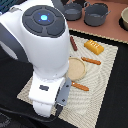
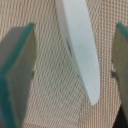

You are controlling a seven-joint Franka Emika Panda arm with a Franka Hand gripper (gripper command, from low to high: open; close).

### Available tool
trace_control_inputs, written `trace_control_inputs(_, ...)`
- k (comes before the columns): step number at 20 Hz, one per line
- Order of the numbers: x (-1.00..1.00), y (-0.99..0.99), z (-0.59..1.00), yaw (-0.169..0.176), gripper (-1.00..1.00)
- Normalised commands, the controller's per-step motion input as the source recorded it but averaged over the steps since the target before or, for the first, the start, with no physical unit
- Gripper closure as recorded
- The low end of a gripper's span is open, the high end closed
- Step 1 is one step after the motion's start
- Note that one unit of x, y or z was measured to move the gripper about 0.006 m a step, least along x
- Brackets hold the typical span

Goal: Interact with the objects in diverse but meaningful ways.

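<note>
In the wrist view a white flat fish-like piece (image 2: 77,47) lies on the woven mat (image 2: 45,30) between my two fingers (image 2: 17,75). My gripper (image 2: 70,67) is open and straddles the piece, with a gap on each side. In the exterior view my arm's hand (image 1: 47,92) hides the fingertips and the white piece. On the mat beyond it are the tan round plate (image 1: 76,68), the reddish-brown sausage stick (image 1: 73,43), the yellow-orange bread block (image 1: 94,47) and two orange-handled utensils (image 1: 91,61) (image 1: 80,86). The red tomato is out of view.
Two dark grey toy pots (image 1: 72,11) (image 1: 96,14) stand on the brown surface beyond the mat, and a bowl (image 1: 124,19) sits at the exterior view's right edge. The beige mat (image 1: 102,82) lies on a black tabletop. My arm covers the exterior view's left.
</note>
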Motion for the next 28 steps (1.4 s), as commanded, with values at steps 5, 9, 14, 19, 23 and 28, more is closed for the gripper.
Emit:
trace_control_inputs(5, 0.06, 0.33, 0.92, 0.062, -1.0)
trace_control_inputs(9, 0.29, 0.55, 1.0, 0.123, -1.0)
trace_control_inputs(14, 0.46, 0.63, 0.97, 0.127, -1.0)
trace_control_inputs(19, 0.3, 0.45, 0.54, 0.097, -1.0)
trace_control_inputs(23, 0.06, 0.13, 0.04, 0.058, -1.0)
trace_control_inputs(28, 0.0, -0.04, -0.1, 0.051, -1.0)
